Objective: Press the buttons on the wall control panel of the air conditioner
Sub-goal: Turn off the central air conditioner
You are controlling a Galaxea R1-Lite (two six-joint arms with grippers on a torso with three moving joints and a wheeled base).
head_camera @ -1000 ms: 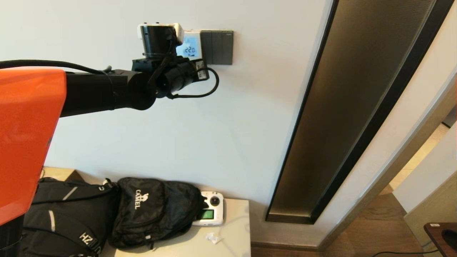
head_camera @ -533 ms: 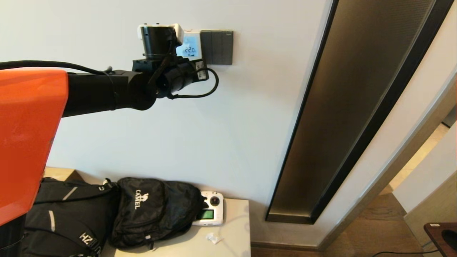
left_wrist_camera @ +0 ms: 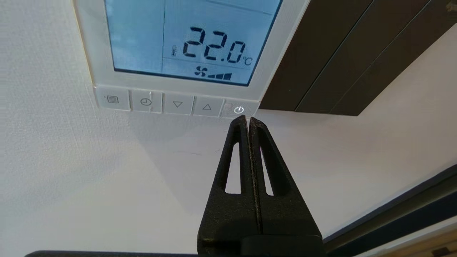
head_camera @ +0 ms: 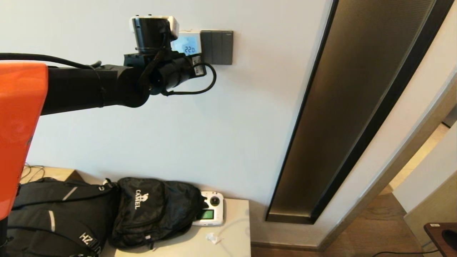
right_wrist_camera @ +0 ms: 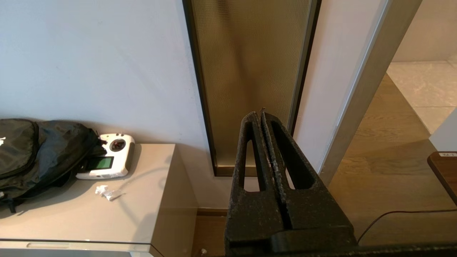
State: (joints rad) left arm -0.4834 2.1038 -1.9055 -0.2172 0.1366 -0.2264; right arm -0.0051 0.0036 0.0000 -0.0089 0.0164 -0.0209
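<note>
The control panel (head_camera: 185,44) sits in the upper left-centre of the head view, flush on the pale wall (head_camera: 221,135). It is a white-framed unit with a lit blue screen (left_wrist_camera: 192,39) reading 22.0 °C above a fan symbol with bars. Below the screen runs one row of five pale buttons: a menu button (left_wrist_camera: 111,99), a clock button (left_wrist_camera: 145,102), a down arrow (left_wrist_camera: 177,104), an up arrow (left_wrist_camera: 206,106) and, last on the right, the power button (left_wrist_camera: 239,110) with a glowing symbol. The row's long axis runs sideways along the panel's lower edge, and the face points straight out from the wall.

The left gripper (left_wrist_camera: 247,119) is raised to the panel, its wrist hiding the panel's left part in the head view. Its two fingers are pressed together with nothing between them, and their joined tip lies just under the power button, very close to its lower edge; contact cannot be judged.

Immediately right of the panel, touching its frame, is a dark grey switch plate (head_camera: 216,47). Bare wall spreads below and to the left of the panel. Further right, a dark-framed glass strip (head_camera: 342,107) runs down the wall.

The right gripper (right_wrist_camera: 260,116), seen only in its wrist view, is closed on nothing and hangs low, well apart from the panel, before the glass strip.
</note>
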